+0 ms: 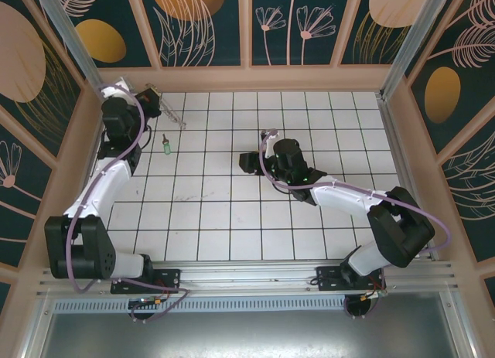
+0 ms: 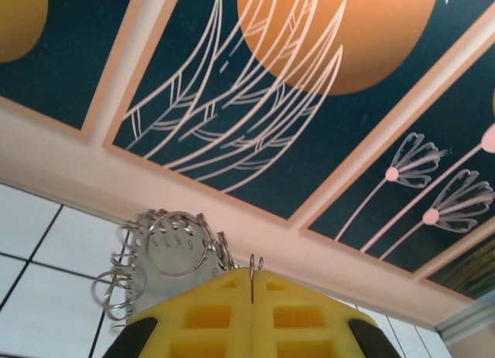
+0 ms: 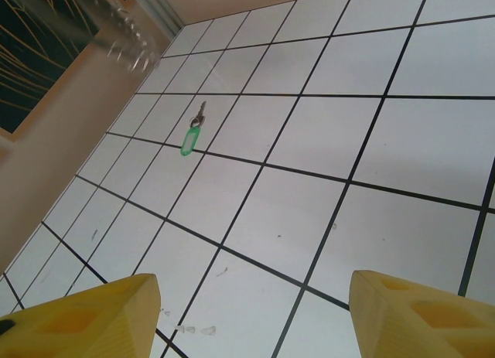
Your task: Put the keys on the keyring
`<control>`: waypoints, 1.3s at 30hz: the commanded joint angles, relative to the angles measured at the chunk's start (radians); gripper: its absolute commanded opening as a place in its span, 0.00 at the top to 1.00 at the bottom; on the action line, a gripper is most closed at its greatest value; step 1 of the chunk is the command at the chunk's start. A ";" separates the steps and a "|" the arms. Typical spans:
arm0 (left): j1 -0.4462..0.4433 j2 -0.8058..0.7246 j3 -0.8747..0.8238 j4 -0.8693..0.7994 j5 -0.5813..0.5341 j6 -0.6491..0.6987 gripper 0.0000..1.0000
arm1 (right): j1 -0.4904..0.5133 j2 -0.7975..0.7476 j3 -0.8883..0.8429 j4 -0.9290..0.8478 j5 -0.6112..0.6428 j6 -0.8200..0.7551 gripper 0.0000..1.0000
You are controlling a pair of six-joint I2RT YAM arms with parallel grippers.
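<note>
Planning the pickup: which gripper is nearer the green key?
Left. The left gripper, shut on the keyring, is just beyond the key toward the back wall; the open right gripper sits farther to its right.

This is looking like a robotics lab test cell. Flower-printed wall panels [image 1: 201, 22] are enclosing a white tiled floor [image 1: 232, 219], and an aluminium rail [image 1: 255, 274] is carrying the left arm [image 1: 108, 180] and right arm [image 1: 348, 199].
</note>
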 commanded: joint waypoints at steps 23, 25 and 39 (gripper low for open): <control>0.094 0.379 0.285 -0.199 -0.188 0.235 1.00 | 0.029 0.005 -0.051 0.063 -0.028 0.050 0.34; 0.105 0.378 0.283 -0.206 -0.190 0.241 1.00 | 0.029 0.008 -0.052 0.064 -0.029 0.050 0.34; 0.119 0.372 0.216 -0.213 -0.178 0.256 1.00 | 0.029 -0.007 -0.081 0.079 -0.037 0.039 0.34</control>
